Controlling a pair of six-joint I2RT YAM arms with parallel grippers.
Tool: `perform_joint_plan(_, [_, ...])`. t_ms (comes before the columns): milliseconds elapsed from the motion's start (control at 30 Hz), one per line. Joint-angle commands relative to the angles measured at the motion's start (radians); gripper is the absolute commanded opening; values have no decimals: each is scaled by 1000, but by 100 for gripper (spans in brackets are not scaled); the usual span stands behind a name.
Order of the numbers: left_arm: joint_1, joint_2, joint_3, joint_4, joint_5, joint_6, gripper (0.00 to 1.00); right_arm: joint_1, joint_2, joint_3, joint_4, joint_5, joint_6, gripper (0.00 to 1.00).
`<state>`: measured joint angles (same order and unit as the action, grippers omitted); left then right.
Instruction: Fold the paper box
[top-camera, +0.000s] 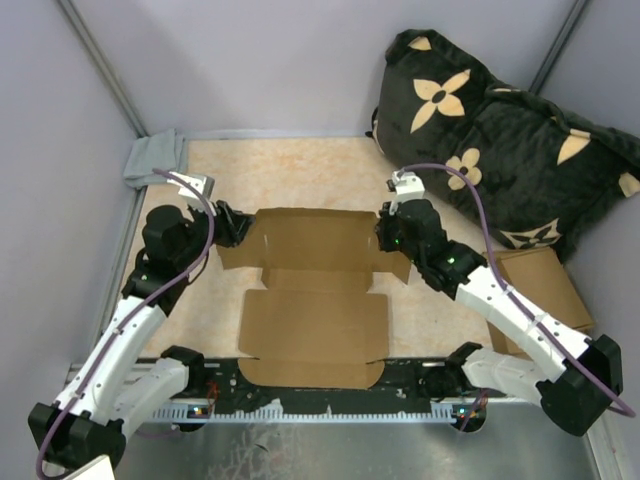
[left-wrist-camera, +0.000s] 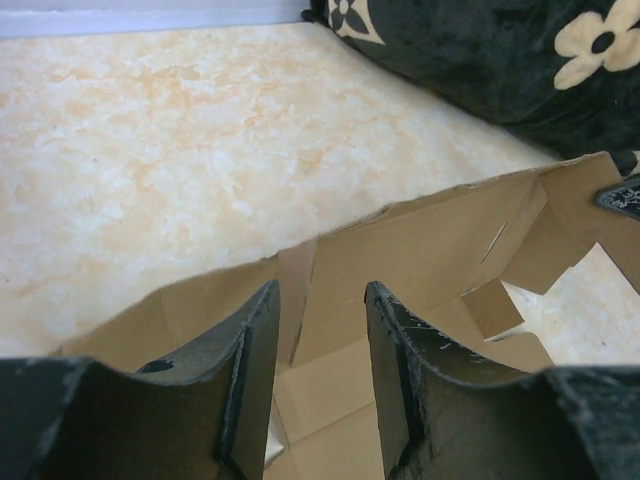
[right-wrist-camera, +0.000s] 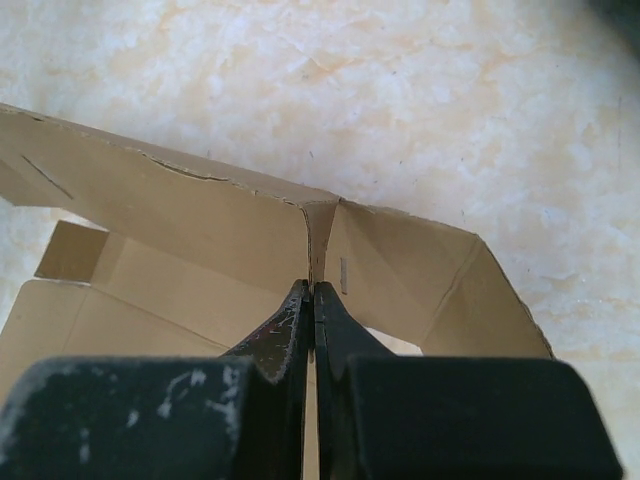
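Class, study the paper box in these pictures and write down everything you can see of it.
The paper box is plain brown corrugated cardboard, unprinted, die-cut with flaps, tabs and crease lines. Its near panels lie flat on the mottled beige table. The far panel is raised, with side flaps turned inward at both far corners. The right gripper is pinched shut on the right corner fold. The left gripper stands open astride the left corner.

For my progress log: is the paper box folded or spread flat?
Partly folded: on the paper box, the far wall stands up, corner flaps turned in; the near panel lies flat.
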<state>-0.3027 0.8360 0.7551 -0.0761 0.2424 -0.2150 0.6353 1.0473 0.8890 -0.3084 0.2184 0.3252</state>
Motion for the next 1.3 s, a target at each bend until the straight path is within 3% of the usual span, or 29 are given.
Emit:
perform_joint_plan(0, [-1,11,6,-37,-18,-16,46,41,-16,-28,75,75,18,0])
perform_joint_plan(767, [-1,109,49,-169,-66,-28,40,120,-31,-46,75,155,18,0])
perform_joint_plan(867, [-1,119,48,-172,-69,-31,31,132,-28,-43,65,159,18,0])
perform_joint_plan(1000, [-1,113,26,-162,-65,-46,11,144,-27,-37,40,165,22,1])
perform_joint_plan(1100, [-1,82,-12,-137,-54,-55,0,144,-27,-12,-12,145,30,15])
perform_joint_plan(1167, [-1,50,-57,-99,-45,-65,0,144,-28,14,-65,144,32,33])
perform_joint_plan(1267, [-1,-8,-139,-31,-40,-89,0,144,-26,63,-144,147,30,47])
